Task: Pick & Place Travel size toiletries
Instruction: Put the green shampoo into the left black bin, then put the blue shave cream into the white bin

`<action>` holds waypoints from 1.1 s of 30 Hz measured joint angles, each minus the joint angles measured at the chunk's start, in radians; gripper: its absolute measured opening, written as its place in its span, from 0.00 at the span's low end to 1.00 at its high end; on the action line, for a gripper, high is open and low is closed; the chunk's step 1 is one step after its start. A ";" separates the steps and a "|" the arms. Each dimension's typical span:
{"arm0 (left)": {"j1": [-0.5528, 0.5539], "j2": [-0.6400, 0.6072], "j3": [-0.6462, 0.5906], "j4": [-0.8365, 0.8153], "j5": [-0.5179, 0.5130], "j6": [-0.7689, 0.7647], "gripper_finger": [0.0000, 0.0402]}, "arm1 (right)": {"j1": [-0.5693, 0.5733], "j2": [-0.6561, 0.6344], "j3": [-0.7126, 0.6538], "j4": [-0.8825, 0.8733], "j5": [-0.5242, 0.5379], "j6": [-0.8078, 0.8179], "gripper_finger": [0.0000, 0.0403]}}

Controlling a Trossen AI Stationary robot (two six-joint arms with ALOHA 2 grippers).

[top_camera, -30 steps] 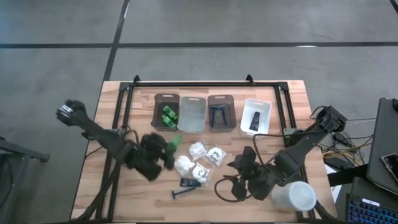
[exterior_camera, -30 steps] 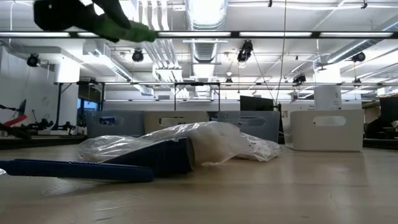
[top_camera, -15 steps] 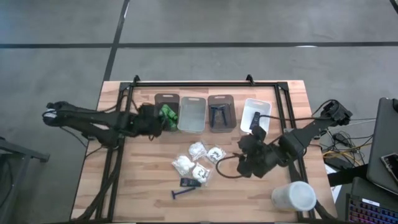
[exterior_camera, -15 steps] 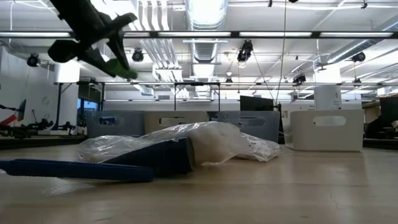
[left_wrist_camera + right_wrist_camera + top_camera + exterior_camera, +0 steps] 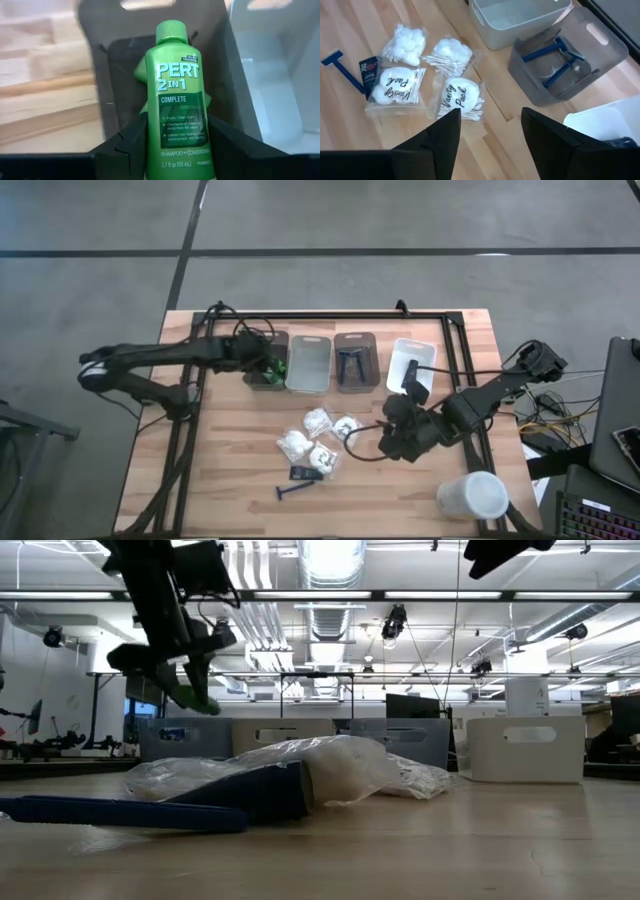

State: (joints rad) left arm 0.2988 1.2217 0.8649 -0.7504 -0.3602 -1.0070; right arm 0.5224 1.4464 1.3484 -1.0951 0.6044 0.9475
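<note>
Wood surface (image 5: pixel 230 470) with a black frame at the back edge; four bins lined up along it. Left arm reaches from the left edge across to the far-left dark bin (image 5: pixel 253 345), forearm nearly level, wrist pitched down over the bin. Left tool (image 5: pixel 268 364) is clamped on a green bottle (image 5: pixel 180 100), cap pointing into the dark bin, another green bottle under it inside. Low view shows that tool (image 5: pixel 185 670) hanging above bin height with the bottle tip angled down.

Right arm comes in from the right edge, elbow bent, wrist over the middle-right of the surface near the white bin (image 5: pixel 425 355). Right tool (image 5: pixel 392 442) fingers apart, holding nothing, aimed toward the packets.

Clear bin (image 5: pixel 309 363) sits next to the dark one. Grey bin (image 5: pixel 590 50) holds two razors (image 5: pixel 559 60). White cup (image 5: pixel 472 496) at the front right corner.

Four white packets (image 5: pixel 422 75) clustered mid-surface, touching. Loose razor (image 5: pixel 292 491) lies in front of them, with a small dark tube (image 5: pixel 368 72) just beside the packets.
</note>
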 joint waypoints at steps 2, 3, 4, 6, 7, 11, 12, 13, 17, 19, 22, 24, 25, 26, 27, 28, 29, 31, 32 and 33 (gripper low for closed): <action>0.018 0.024 -0.022 0.049 0.033 0.020 0.43 | -0.004 0.000 -0.004 0.001 -0.012 0.020 0.50; 0.026 0.037 -0.031 0.063 0.042 0.026 0.43 | -0.008 0.000 -0.006 0.001 -0.030 0.026 0.49; 0.032 0.051 -0.038 0.069 0.047 0.030 0.43 | -0.013 0.000 -0.007 0.001 -0.050 0.030 0.49; 0.044 0.076 -0.050 0.070 0.048 0.037 0.43 | -0.022 0.000 -0.007 0.002 -0.076 0.040 0.48; 0.049 0.084 -0.056 0.072 0.048 0.047 0.43 | -0.023 0.000 -0.007 0.002 -0.079 0.045 0.47; 0.054 0.114 -0.061 0.097 0.033 0.088 0.45 | -0.026 0.000 -0.008 0.009 -0.083 0.068 0.45; 0.054 0.118 -0.062 0.097 0.026 0.088 0.47 | -0.026 0.000 -0.008 0.011 -0.087 0.071 0.44; 0.053 0.121 -0.061 0.101 0.021 0.084 0.49 | -0.026 0.000 -0.008 0.015 -0.098 0.073 0.44; 0.053 0.119 -0.060 0.113 0.006 0.059 0.60 | -0.026 0.000 -0.008 0.034 -0.140 0.058 0.41; 0.049 0.111 -0.061 0.112 0.006 0.055 0.66 | -0.026 0.000 -0.008 0.034 -0.145 0.058 0.40; 0.025 0.081 -0.057 0.112 0.040 0.065 0.72 | -0.026 0.000 -0.008 0.035 -0.146 0.057 0.38; -0.012 0.054 -0.047 0.112 0.054 0.088 0.74 | -0.026 0.000 -0.008 0.036 -0.146 0.055 0.37; -0.038 0.039 -0.041 0.112 0.057 0.099 0.75 | -0.026 0.000 -0.008 0.036 -0.146 0.055 0.37; -0.068 0.022 -0.035 0.112 0.058 0.107 0.75 | -0.026 0.000 -0.010 0.035 -0.146 0.055 0.36; -0.101 0.006 -0.031 0.117 0.059 0.117 0.75 | -0.026 0.000 -0.011 0.035 -0.145 0.054 0.36; -0.136 -0.008 -0.028 0.127 0.059 0.129 0.75 | -0.026 0.000 -0.012 0.035 -0.145 0.051 0.35; -0.178 -0.023 -0.027 0.141 0.059 0.146 0.74 | -0.026 0.000 -0.012 0.035 -0.145 0.047 0.35; -0.277 -0.044 -0.027 0.171 0.059 0.171 0.73 | -0.026 0.000 -0.015 0.037 -0.134 0.040 0.34; -0.330 -0.051 -0.029 0.186 0.060 0.173 0.72 | -0.026 0.000 -0.018 0.037 -0.128 0.036 0.33; -0.384 -0.053 -0.033 0.201 0.059 0.174 0.72 | -0.026 0.001 -0.022 0.038 -0.126 0.027 0.33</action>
State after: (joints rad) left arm -0.0849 1.1682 0.8321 -0.5490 -0.3015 -0.8327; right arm 0.4965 1.4476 1.3269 -1.0566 0.4785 0.9743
